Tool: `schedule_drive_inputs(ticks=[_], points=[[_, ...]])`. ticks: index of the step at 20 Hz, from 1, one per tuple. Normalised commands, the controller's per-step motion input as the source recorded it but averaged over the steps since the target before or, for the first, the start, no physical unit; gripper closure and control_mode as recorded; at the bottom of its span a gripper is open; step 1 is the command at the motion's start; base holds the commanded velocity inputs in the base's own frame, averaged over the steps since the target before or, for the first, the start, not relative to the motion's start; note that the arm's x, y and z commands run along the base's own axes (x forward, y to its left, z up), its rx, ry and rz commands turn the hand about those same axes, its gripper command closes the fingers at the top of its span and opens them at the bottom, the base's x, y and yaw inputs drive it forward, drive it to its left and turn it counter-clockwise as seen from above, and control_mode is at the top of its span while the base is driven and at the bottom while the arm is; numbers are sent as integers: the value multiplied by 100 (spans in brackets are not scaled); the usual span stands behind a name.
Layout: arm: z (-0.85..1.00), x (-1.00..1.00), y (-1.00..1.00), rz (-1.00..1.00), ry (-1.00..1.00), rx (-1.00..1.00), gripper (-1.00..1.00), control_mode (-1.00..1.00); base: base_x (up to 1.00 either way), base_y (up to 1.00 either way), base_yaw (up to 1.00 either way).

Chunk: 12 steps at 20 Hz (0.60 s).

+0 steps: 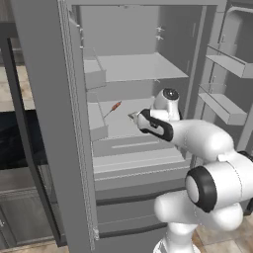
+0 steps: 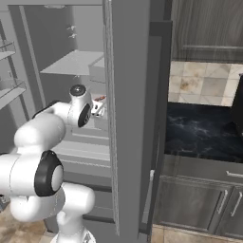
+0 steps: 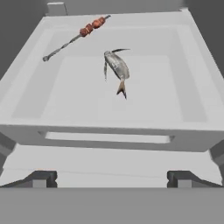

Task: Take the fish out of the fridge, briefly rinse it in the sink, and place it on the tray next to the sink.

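Observation:
The fridge [image 1: 44,108] stands open. In the hand view the fish [image 3: 117,68], small and silvery grey with a brownish tail, lies in the middle of a pale grey shelf tray [image 3: 183,100]. My gripper [image 3: 112,179] is open in front of that shelf, short of the fish and holding nothing. Its two dark fingertips [image 3: 41,178] stand wide apart. From the left base view the gripper [image 1: 134,117] reaches into the fridge at mid height. The right base view has the gripper [image 2: 97,109] just behind the door edge. The sink and the tray are out of view.
A thin skewer with red-orange pieces [image 3: 83,33] lies at the back left of the same shelf, also visible as the skewer [image 1: 114,106]. Door bins [image 1: 227,106] hang at right. An open door panel [image 2: 130,118] stands beside the arm, with a dark counter [image 2: 204,128] beyond.

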Motion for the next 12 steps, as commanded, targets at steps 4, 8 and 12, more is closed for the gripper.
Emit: schedule_drive_inputs(ticks=[4, 8, 12], points=[[0, 24, 0, 0, 6, 0, -100, -100, 0, 0, 0], [0, 49, 0, 0, 16, 2, -100, -100, 0, 0, 0], [0, 21, 0, 0, 6, 2, -100, -100, 0, 0, 0]])
